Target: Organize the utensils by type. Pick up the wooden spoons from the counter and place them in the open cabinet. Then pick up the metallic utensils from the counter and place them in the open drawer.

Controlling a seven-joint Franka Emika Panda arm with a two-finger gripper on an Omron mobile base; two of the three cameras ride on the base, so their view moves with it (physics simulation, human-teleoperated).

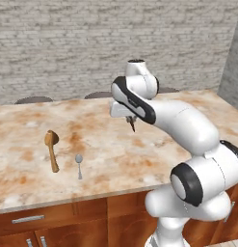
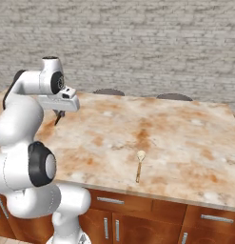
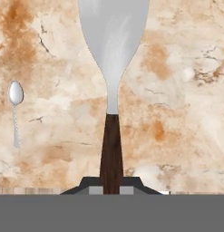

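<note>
My gripper point(image 1: 131, 120) point(image 2: 59, 113) hangs a little above the counter point(image 1: 139, 154) point(image 2: 185, 138), shut on the dark handle of the spatula. The spatula's silver head points forward, away from my base. In the hand view the gripper point(image 3: 112, 185) clamps the handle's end. A brown wooden spoon point(image 1: 52, 150) lies at the counter's left, with the silver teaspoon point(image 1: 79, 165) point(image 3: 15, 111) just to its right. Another tan wooden spoon point(image 2: 139, 166) lies near the front edge, right of the arm. The open cabinet and the open drawer are out of view.
Shut reddish-brown drawer fronts point(image 1: 28, 219) point(image 2: 109, 201) with silver handles run below the counter. Dark stool tops point(image 1: 33, 100) point(image 2: 173, 96) show behind its far edge, before a brick wall. A grey panel point(image 1: 232, 72) stands at the far right.
</note>
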